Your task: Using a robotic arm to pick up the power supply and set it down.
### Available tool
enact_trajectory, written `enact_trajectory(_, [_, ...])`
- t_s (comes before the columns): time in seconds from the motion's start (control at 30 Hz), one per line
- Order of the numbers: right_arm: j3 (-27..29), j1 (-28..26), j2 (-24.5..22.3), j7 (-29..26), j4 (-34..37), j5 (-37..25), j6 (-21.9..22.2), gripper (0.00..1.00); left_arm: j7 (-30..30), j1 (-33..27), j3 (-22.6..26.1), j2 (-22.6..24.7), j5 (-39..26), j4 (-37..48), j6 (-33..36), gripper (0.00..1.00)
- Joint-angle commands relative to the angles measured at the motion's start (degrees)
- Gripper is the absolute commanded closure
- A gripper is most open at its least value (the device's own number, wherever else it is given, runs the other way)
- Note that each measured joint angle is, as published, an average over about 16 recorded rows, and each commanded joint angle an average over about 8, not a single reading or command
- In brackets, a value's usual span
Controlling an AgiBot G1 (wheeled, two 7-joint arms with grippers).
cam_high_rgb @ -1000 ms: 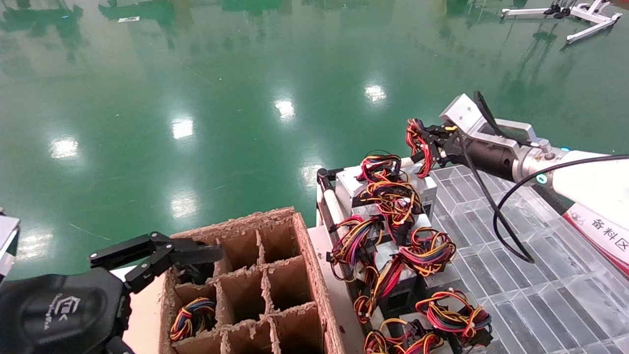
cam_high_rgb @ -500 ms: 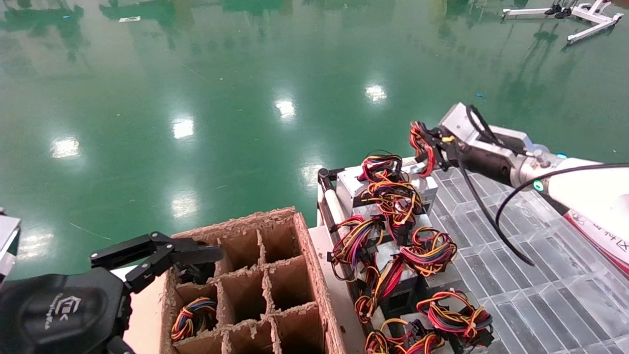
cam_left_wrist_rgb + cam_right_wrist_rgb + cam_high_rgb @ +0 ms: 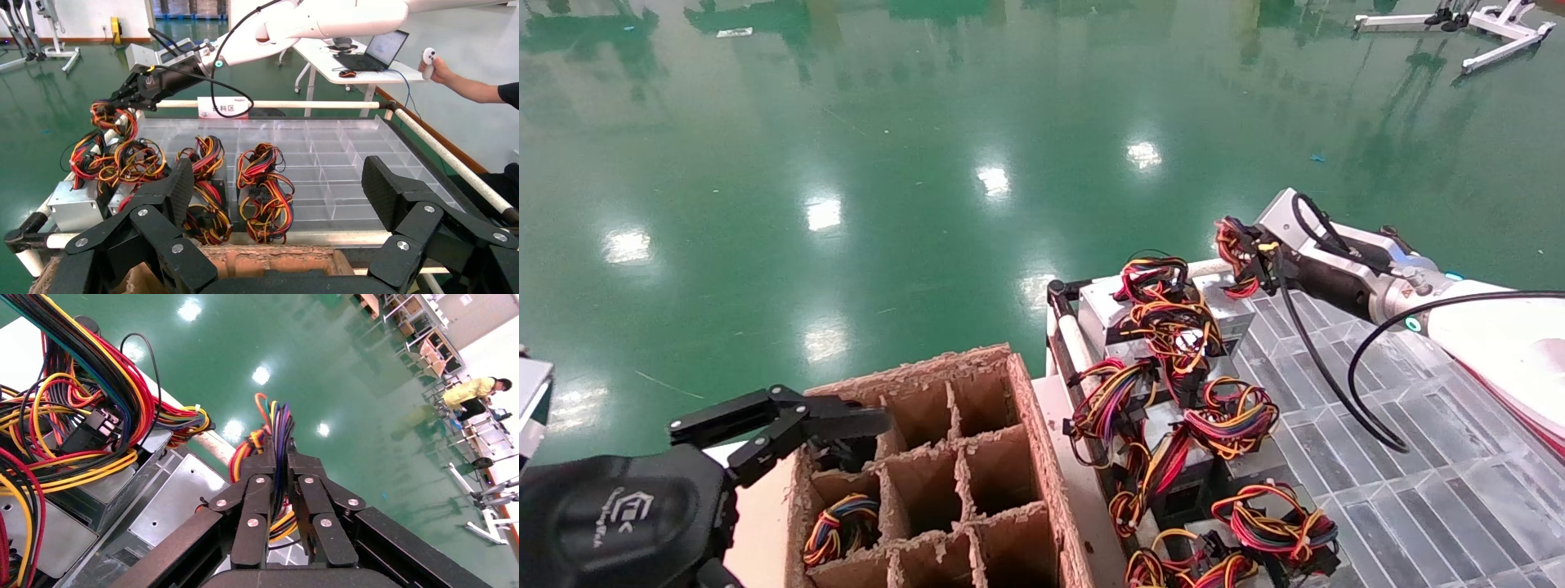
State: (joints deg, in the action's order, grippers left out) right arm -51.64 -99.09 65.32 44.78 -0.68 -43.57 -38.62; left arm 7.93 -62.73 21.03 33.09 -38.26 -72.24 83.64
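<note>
I see bare clear tray (image 3: 1418, 457) on my right, open for passage; wire-topped supplies (image 3: 1181, 408) crowd its left edge; the cardboard box (image 3: 977, 457) blocks beyond.

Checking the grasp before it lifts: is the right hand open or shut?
Shut. In the right wrist view the black right hand has its two fingers pressed together on a red, yellow and orange wire bundle.

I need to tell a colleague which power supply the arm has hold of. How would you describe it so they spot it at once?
Start at the clear plastic tray on the robot's right and go to its far left corner. The power supply sits there, farthest in its row. Unlike its neighbours, its wire bundle is pinched and pulled up by the right gripper.
</note>
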Motion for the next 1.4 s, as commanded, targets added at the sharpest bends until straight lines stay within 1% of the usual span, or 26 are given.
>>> enact_trajectory(0.03, [0.1, 0.1, 0.0, 0.0, 0.0, 0.1, 0.1, 0.0, 0.0, 0.0, 0.0, 0.0, 0.0, 0.0, 0.0, 0.0])
enact_trajectory(0.53, [-0.1, -0.3, -0.1, -0.3, 0.0, -0.2, -0.4, 0.0, 0.0, 0.0, 0.0, 0.0, 0.0, 0.0, 0.0, 0.0])
enact_trajectory(0.63, [-0.1, -0.7, -0.3, -0.9, 0.1, -0.2, -1.1, 0.0, 0.0, 0.0, 0.0, 0.0, 0.0, 0.0, 0.0, 0.0])
enact_trajectory(0.9, [-0.3, -3.6, -2.1, -5.9, 0.5, -0.5, -6.2, 0.0, 0.0, 0.0, 0.0, 0.0, 0.0, 0.0, 0.0, 0.0])
enact_trajectory(1.03, [-0.3, -4.0, -2.8, -7.7, 0.3, -0.7, -8.4, 0.0, 0.0, 0.0, 0.0, 0.0, 0.0, 0.0, 0.0, 0.0])
enact_trajectory(1.17, [0.7, -3.0, -4.0, -9.8, -1.9, -0.9, -10.6, 0.0, 0.0, 0.0, 0.0, 0.0, 0.0, 0.0, 0.0, 0.0])
enact_trajectory(1.4, [4.7, 1.7, -7.0, -15.0, -10.0, -0.6, -14.7, 0.0, 0.0, 0.0, 0.0, 0.0, 0.0, 0.0, 0.0, 0.0])
